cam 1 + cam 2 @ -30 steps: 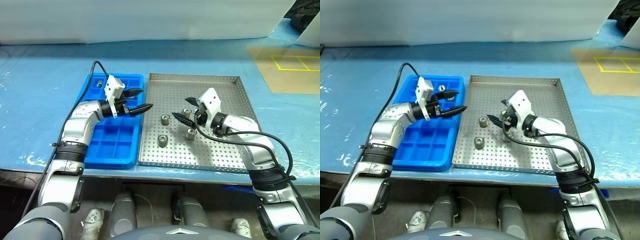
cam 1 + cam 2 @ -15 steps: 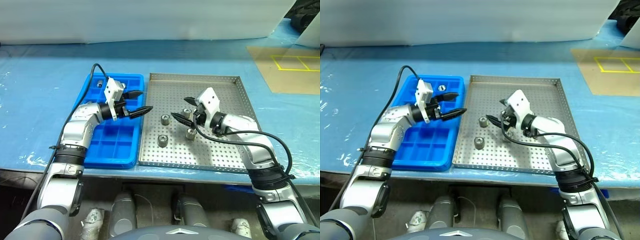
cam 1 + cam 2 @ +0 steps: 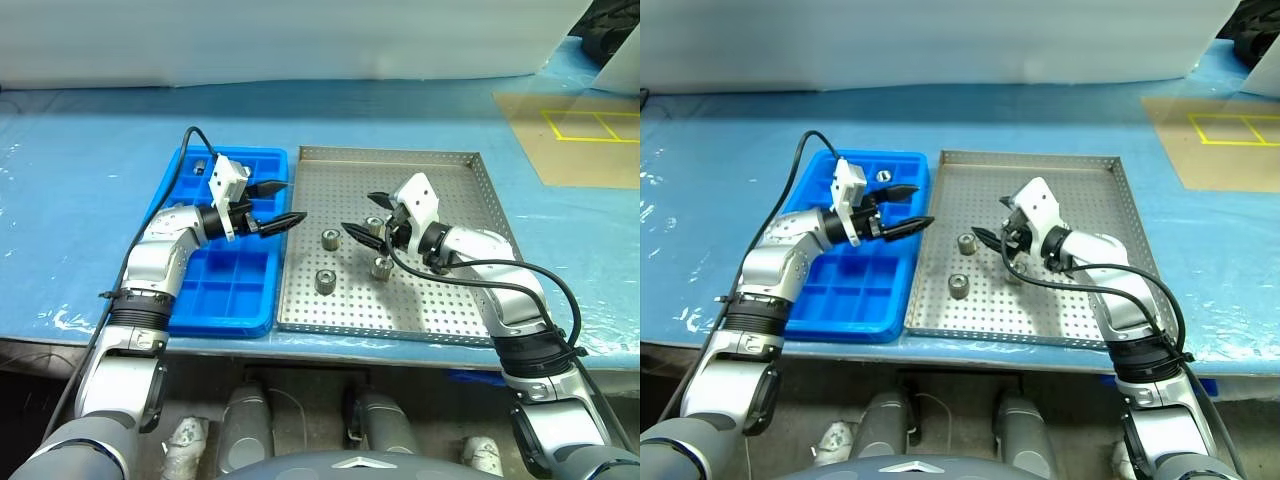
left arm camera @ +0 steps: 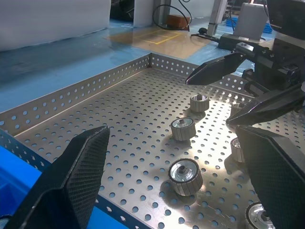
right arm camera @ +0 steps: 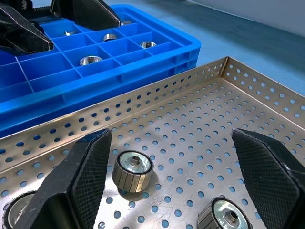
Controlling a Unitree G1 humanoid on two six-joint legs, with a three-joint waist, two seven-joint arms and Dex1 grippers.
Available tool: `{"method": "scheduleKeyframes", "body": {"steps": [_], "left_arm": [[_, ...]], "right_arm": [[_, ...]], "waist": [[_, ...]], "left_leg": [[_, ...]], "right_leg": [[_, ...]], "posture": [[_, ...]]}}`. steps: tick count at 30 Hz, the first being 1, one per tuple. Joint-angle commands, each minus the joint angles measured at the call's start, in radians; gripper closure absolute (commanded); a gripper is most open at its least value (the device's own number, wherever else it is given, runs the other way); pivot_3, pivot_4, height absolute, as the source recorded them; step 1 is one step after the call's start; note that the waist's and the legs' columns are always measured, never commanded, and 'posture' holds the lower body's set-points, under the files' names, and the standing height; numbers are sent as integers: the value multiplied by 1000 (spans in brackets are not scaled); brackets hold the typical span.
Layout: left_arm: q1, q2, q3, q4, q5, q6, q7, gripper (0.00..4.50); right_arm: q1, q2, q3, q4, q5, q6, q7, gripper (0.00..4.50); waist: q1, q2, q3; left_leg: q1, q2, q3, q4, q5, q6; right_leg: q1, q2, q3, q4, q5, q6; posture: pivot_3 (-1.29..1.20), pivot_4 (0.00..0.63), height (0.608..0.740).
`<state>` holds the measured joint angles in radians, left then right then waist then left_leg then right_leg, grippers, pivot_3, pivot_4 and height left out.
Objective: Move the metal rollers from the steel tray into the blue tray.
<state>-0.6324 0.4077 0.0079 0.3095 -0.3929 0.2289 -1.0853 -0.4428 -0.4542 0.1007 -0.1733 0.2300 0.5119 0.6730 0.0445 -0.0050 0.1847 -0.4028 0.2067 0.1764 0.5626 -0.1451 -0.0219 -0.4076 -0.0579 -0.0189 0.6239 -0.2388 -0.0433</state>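
Over the last second nothing has shifted: both arms hover unmoved, so no transfer is under way. Nearest, several metal rollers (image 3: 325, 281) sit loose on the steel tray (image 3: 440, 310). Above them the right end effector (image 3: 363, 217) hangs released and empty, one roller partly hidden behind its arm. The left end effector (image 3: 278, 204), also released, is poised over the blue tray (image 3: 225, 300) edge. Farther back, a few rollers are already in the tray's far compartments.

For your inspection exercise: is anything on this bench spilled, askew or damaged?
Nothing stands out. The metal rollers stand upright on the steel tray, and a few sit in compartments of the blue tray beside it.
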Motion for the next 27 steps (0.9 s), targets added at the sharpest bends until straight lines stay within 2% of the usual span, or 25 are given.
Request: {"method": "scheduleKeyframes", "body": {"steps": [1, 27], "left_arm": [[-2, 2, 15, -44, -16, -5, 2, 0], [-2, 16, 20, -36, -29, 11, -22, 0]], "right_arm": [[-15, 0, -19, -20, 8, -19, -1, 359], [9, -10, -20, -37, 4, -16, -21, 359]], "waist": [[0, 0, 0], [-1, 0, 0]], "left_leg": [[0, 0, 0, 0, 0, 0], [0, 0, 0, 0, 0, 0]], "right_leg": [[0, 0, 0, 0, 0, 0], [0, 0, 0, 0, 0, 0]], "posture": [[-151, 150, 740], [-179, 150, 740]]}}
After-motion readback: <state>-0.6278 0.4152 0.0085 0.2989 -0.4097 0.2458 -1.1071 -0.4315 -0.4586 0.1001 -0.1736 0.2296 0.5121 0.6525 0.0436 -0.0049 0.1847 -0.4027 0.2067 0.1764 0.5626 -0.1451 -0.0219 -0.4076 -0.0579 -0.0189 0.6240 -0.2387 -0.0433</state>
